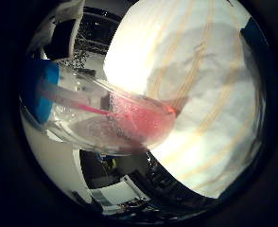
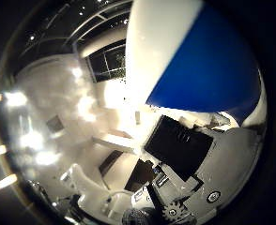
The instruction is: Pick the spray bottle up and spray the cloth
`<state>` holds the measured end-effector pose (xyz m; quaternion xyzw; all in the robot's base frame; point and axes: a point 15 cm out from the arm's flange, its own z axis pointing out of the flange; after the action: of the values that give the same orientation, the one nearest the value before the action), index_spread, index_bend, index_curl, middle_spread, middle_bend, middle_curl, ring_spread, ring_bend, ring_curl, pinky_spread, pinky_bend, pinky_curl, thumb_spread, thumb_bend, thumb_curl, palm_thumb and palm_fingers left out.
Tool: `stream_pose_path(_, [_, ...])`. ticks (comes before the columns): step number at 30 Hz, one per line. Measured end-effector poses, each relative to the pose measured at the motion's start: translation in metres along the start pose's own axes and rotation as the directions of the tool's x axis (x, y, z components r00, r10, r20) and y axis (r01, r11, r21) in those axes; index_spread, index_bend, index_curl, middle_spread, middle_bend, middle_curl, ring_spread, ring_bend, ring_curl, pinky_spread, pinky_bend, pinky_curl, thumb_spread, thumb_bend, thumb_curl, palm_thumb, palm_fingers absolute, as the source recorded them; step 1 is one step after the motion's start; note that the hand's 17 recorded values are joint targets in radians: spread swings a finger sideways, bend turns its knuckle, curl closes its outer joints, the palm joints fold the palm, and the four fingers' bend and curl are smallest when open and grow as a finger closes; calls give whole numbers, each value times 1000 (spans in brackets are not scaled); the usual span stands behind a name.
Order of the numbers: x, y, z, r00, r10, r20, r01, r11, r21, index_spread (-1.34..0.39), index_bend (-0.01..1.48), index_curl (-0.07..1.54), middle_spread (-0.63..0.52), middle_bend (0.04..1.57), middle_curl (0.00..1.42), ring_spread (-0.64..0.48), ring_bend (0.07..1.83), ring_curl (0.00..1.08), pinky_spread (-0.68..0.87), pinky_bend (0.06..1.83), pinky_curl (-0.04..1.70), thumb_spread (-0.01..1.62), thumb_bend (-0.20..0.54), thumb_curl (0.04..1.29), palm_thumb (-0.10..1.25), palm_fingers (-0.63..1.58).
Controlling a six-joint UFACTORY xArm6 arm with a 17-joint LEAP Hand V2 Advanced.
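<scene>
The spray bottle (image 1: 111, 112) is clear, with pink liquid and a blue part (image 1: 40, 85) at one end. It lies close across the palm in the little finger side view. Behind it is a white cloth (image 1: 205, 76) with pale yellow stripes. The thumb side view is filled by a large white and blue curved surface (image 2: 199, 61), which seems to be the bottle's head, very close to the palm. My hand (image 2: 185, 155) shows there as black and white parts curled beside that surface.
Dark wire racks or frames (image 1: 101, 38) stand beyond the cloth. A bright room with windows (image 2: 105, 61) and ceiling lights shows in the thumb side view.
</scene>
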<state>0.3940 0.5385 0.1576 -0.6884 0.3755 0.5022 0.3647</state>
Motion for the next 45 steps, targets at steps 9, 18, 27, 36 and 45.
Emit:
stream_pose_path(9, [3, 12, -1, 1000, -15, -15, 14, 998, -56, -307, 341, 818, -67, 1049, 552, -142, 1264, 531, -356, 949, 936, 877, -26, 612, 899, 870])
stream_pose_path(18, [-1, 21, 2, 1000, -21, -3, 20, 995, -93, -362, 192, 791, -66, 881, 563, -115, 1251, 539, -345, 841, 934, 955, -24, 574, 878, 500])
stream_pose_path(27, [8, 27, -9, 999, -33, -26, 29, 992, -125, -413, 290, 650, -28, 643, 467, -69, 976, 440, 38, 583, 873, 1055, -22, 519, 814, 229])
stream_pose_path(36, [8, 23, -18, 999, -36, -20, 33, 993, -115, -402, 233, 518, -6, 459, 394, -22, 795, 375, 293, 466, 743, 1056, -24, 488, 780, 209])
stream_pose_path(45, [14, 20, -33, 999, -37, -34, 33, 994, -108, -394, 176, 430, -3, 354, 367, -3, 676, 335, 343, 419, 641, 1047, -22, 464, 769, 257])
